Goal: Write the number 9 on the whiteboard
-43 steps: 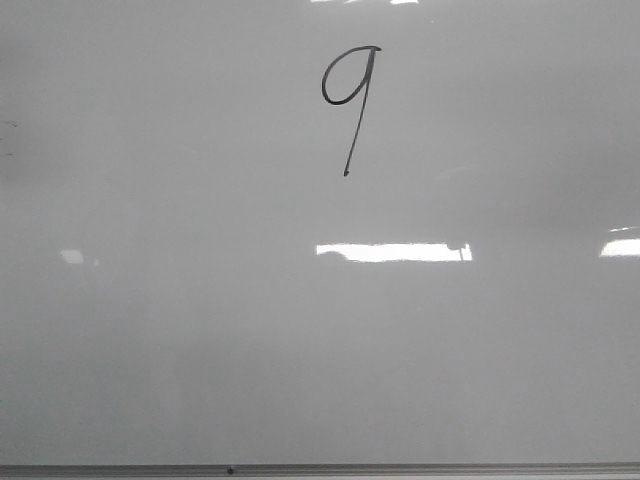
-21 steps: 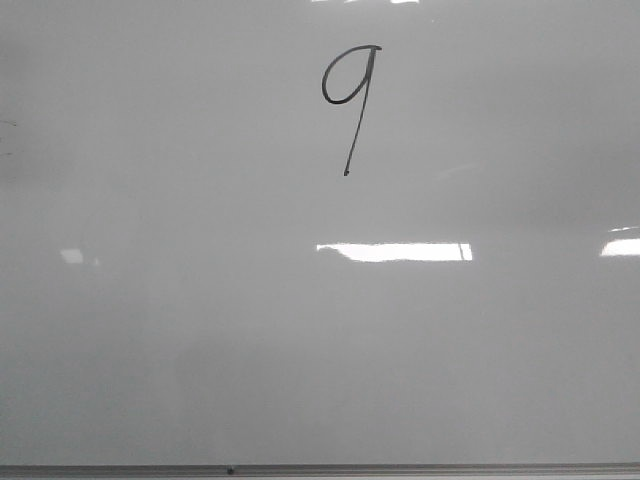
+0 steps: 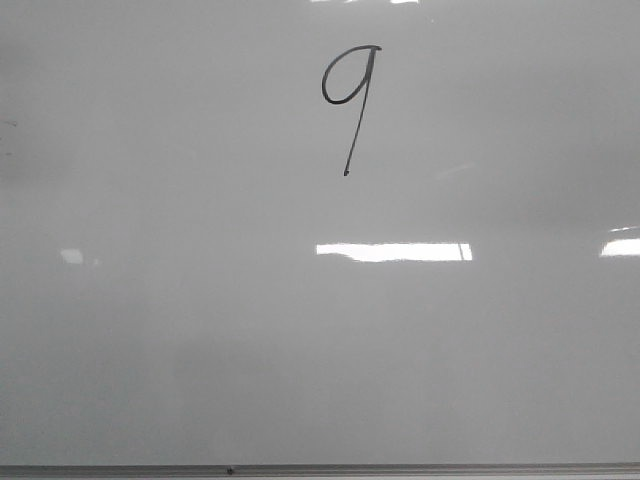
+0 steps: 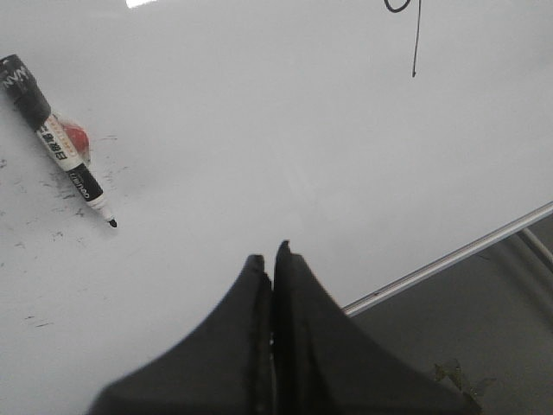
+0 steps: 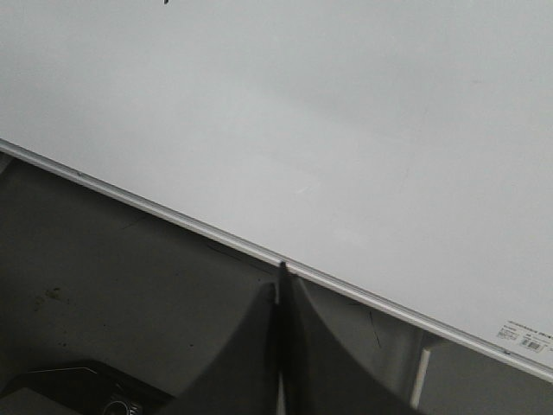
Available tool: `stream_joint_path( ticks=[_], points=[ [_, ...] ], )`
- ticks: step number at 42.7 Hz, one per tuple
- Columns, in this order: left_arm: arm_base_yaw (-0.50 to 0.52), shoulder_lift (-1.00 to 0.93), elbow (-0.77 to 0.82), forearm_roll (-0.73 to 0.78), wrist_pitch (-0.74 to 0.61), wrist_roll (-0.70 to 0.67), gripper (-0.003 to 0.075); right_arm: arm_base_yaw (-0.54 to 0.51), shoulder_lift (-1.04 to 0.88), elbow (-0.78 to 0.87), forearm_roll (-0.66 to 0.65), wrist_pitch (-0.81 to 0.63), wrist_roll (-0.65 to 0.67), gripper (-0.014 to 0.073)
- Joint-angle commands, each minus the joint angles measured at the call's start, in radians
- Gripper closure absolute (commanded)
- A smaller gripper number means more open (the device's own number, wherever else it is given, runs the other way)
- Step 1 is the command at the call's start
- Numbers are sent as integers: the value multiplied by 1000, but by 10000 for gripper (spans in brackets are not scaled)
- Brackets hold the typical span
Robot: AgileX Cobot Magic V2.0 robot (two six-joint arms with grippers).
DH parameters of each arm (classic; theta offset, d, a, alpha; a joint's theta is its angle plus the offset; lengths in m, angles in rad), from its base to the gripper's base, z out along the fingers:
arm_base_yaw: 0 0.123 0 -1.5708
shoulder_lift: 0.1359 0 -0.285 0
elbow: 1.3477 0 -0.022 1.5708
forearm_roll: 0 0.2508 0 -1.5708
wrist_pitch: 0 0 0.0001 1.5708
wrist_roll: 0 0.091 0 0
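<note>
The number 9 (image 3: 349, 105) is drawn in thin black line high on the whiteboard (image 3: 200, 330), a little right of centre; its tail also shows in the left wrist view (image 4: 416, 43). No gripper shows in the front view. My left gripper (image 4: 270, 257) is shut and empty, above the board near its edge strip (image 4: 449, 259). A black and white marker (image 4: 56, 143) lies uncapped on the board, apart from that gripper. My right gripper (image 5: 282, 275) is shut and empty, just off the board over its edge strip (image 5: 216, 235).
A small red object (image 4: 74, 137) lies beside the marker. Bright glare patches (image 3: 393, 252) sit on the board. Dark surface (image 5: 104, 285) lies beyond the board's edge. Small smudges mark the board near the marker.
</note>
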Motion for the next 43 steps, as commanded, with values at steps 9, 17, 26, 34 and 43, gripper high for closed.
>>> stream_joint_path(
  ticks=[9, 17, 26, 34, 43],
  points=[
    [141, -96, 57, -15, -168, -2, 739, -5, 6, -20, -17, -62, 1, 662],
    [307, -251, 306, -24, -480, -2, 739, -5, 6, -20, -17, -62, 1, 662],
    [413, -472, 644, -24, -823, -2, 739, -5, 6, -20, -17, -62, 1, 662],
    [468, -632, 822, -26, -916, -2, 739, -5, 6, -20, -17, -62, 1, 662],
    [500, -704, 893, -26, -930, -2, 739, -5, 6, -20, -17, -62, 1, 662]
  ],
)
